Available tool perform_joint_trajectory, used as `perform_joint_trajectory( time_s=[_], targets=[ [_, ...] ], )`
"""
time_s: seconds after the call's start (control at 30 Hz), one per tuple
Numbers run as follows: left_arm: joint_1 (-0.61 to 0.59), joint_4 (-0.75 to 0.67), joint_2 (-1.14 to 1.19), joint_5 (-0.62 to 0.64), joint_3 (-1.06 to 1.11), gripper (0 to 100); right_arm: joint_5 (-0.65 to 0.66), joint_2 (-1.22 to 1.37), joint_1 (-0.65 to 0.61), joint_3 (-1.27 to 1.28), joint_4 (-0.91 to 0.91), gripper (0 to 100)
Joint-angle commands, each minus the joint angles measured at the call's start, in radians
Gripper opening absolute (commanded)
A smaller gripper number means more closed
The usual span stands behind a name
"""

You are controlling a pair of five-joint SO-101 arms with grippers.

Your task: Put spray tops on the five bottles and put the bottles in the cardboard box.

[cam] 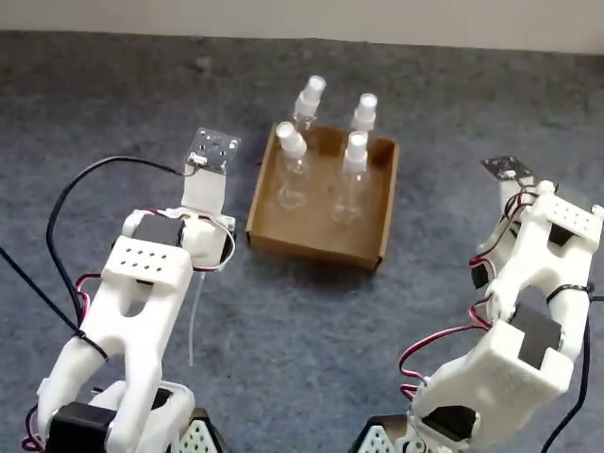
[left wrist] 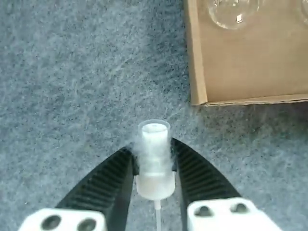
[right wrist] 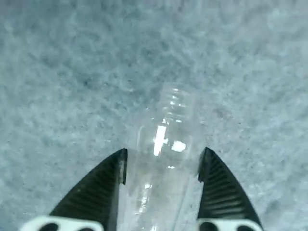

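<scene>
1. On the left, the left pincer (left wrist: 154,161) is seen clenched on a spray top (left wrist: 154,156), which is gripped by its white collar with the clear cap pointing away from the wrist. In the high view a thin tube (cam: 194,321) is seen hanging from the top beneath the left arm, above the grey carpet (cam: 311,349). The top is held just beside the near corner of the cardboard box (left wrist: 197,72), not touching it.

2. In the middle, the cardboard box (cam: 316,247) is found with four capped bottles in it: two in the front row (cam: 293,165) (cam: 351,175) and two behind (cam: 310,99) (cam: 363,111), whose tops rise past the far wall. Each is seen fitted with a white spray top. This part of the job is judged to be done.

3. On the right, the right pincer (right wrist: 164,153) is closed around the fifth bottle (right wrist: 168,125), a clear one held by its body above the carpet. Its threaded neck is left bare and pointed away from the wrist.

4. Four of the five bottles are therefore counted as finished. What is left, as judged here, is for the held top to be brought to the bare neck, its tube fed inside, the collar seated, and the last bottle set into the box beside the others.
</scene>
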Motion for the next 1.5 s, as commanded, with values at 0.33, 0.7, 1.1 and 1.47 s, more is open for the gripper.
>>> perform_joint_trajectory(
  time_s=[0.33,0.7,1.1,1.47],
  targets=[
    [0.019,-0.011,-0.028,0.008,-0.002,0,-0.117,-0.013,-0.048,-0.143,0.068,27.0],
    [0.019,-0.011,-0.028,0.008,-0.002,0,-0.107,0.070,-0.044,-0.173,0.071,21.1],
    [0.018,-0.011,-0.028,0.008,-0.002,0,-0.104,0.101,-0.044,-0.171,0.102,13.2],
    [-0.053,0.008,-0.038,0.011,-0.101,0,-0.112,-0.117,-0.056,-0.262,0.219,3.7]
  ],
)
